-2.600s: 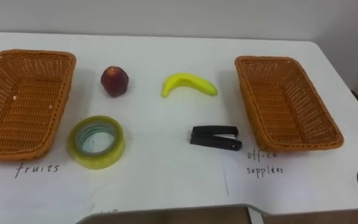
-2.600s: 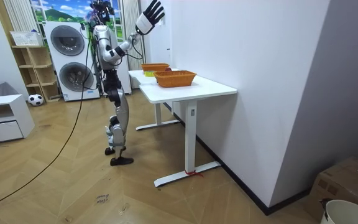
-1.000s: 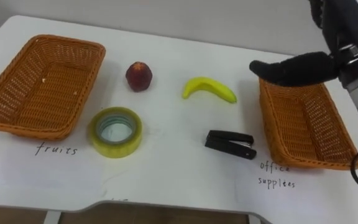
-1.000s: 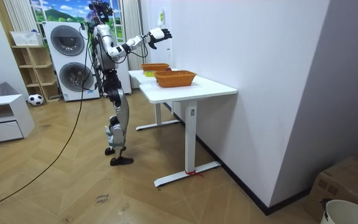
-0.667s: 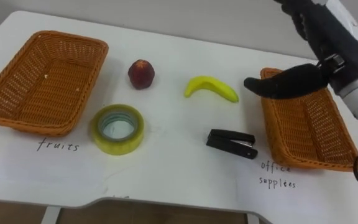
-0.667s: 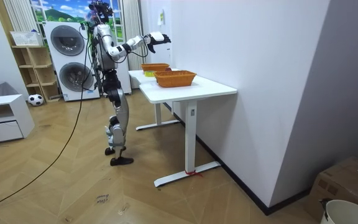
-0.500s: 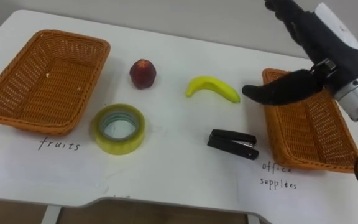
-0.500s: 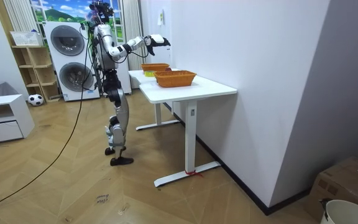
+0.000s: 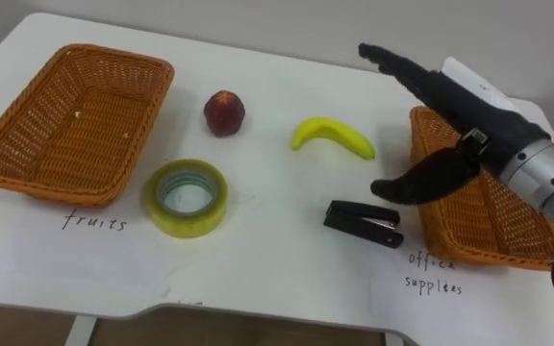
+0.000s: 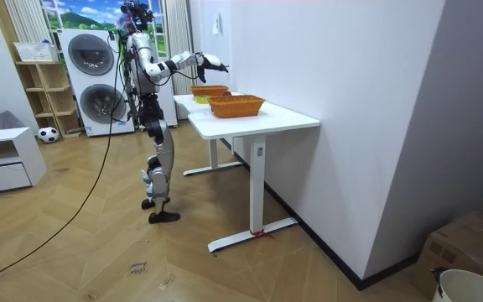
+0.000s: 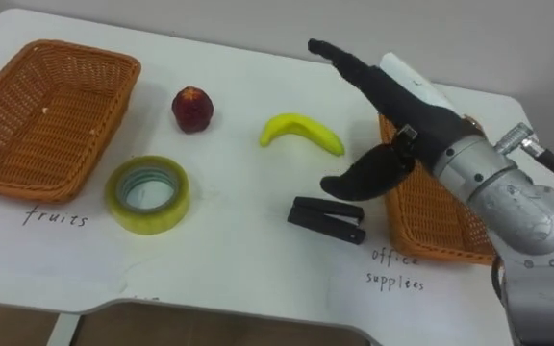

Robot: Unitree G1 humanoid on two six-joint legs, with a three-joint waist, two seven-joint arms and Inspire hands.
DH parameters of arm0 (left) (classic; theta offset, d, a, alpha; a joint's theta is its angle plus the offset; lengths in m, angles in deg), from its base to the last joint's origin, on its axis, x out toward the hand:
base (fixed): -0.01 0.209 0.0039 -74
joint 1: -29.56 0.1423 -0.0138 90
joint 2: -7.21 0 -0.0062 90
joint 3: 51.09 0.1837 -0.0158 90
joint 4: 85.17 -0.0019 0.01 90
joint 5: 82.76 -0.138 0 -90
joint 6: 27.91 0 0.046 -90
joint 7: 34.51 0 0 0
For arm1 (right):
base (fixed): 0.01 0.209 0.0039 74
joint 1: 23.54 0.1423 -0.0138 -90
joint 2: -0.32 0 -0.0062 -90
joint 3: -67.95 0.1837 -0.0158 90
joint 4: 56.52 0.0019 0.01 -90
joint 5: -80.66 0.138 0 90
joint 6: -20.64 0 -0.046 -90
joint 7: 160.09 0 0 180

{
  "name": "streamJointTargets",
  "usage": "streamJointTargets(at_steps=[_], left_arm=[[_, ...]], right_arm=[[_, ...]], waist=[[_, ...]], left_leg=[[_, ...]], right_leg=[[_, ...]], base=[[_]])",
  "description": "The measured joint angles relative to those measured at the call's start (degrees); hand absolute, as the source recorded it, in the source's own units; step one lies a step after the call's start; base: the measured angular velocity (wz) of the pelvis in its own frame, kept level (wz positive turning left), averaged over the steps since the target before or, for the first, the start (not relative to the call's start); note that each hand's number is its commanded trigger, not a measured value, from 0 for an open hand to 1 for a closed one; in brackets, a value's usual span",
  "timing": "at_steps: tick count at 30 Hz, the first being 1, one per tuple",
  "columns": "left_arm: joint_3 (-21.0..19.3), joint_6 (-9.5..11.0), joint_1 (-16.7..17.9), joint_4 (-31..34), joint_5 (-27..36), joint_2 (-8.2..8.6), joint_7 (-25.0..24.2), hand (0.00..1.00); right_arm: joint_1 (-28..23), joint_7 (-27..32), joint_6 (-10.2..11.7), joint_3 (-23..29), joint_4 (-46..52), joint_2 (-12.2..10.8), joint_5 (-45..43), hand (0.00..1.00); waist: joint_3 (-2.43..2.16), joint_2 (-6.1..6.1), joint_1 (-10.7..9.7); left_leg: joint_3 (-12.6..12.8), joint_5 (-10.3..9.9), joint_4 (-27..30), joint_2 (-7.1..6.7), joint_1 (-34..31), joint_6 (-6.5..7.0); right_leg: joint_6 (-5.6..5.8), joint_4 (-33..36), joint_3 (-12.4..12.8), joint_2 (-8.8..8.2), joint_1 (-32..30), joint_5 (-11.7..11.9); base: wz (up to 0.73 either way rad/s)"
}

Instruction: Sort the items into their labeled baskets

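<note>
My right robot hand (image 9: 465,120) hovers spread wide, fingers straight and thumb dropped, over the stapler (image 9: 362,223) and the office basket (image 9: 493,258). Banana (image 9: 333,136), red fruit (image 9: 224,112) and tape roll (image 9: 186,198) lie on the tabletop (image 9: 277,259) — outside the fruit basket (image 9: 17,178).

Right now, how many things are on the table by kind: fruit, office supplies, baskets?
Fruit: 2, red round fruit, yellow banana.
Office supplies: 2, yellow tape roll, black stapler.
Baskets: 2, left orange wicker basket, right orange wicker basket.
Total: 6.
</note>
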Motion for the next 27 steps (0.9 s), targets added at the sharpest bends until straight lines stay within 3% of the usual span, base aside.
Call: streamJointTargets(at_steps=[17, 27], left_arm=[[1.8, 0.0, 0.1, 0.3, 0.1, -0.38, 0.8, 0.00], [2.9, 0.1, 0.2, -0.2, 0.1, -0.52, 1.0, 0.00]], right_arm=[[-2.0, -6.6, -1.6, -3.2, -1.8, 0.0, -0.3, 0.00], [-2.9, -8.6, -1.6, -3.8, -1.9, -0.4, -0.3, 0.00]], waist=[[0.09, -0.18, 0.9], [0.55, 0.46, 1.1]], left_leg=[[0.1, 0.0, 0.1, -0.03, 0.0, 0.00], [0.1, 0.0, 0.0, -0.05, -0.2, 0.00]], right_leg=[[0.11, -0.8, 0.1, 0.08, 0.3, 0.8], [0.11, -0.9, 0.1, 0.07, 0.1, 0.8]], base=[[0.00], [0.00]])
